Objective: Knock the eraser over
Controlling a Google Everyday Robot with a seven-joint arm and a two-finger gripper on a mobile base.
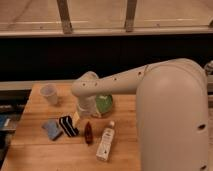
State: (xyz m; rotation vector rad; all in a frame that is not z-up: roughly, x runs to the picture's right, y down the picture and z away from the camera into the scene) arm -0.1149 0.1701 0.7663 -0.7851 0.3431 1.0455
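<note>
hand (78,117): grip state cannot tell | eraser (68,125): on table, just left of hand

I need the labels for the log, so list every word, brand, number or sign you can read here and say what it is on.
None can be read.
White bottle: label too blurred.
Eraser: white stripes only, no lettering.
Blue-grey pad, clear cup, slim red-brown object: no text visible.
The gripper, just right of the eraser, shows no markings.

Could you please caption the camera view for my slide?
Gripper beside the striped eraser on the wooden table.
</note>
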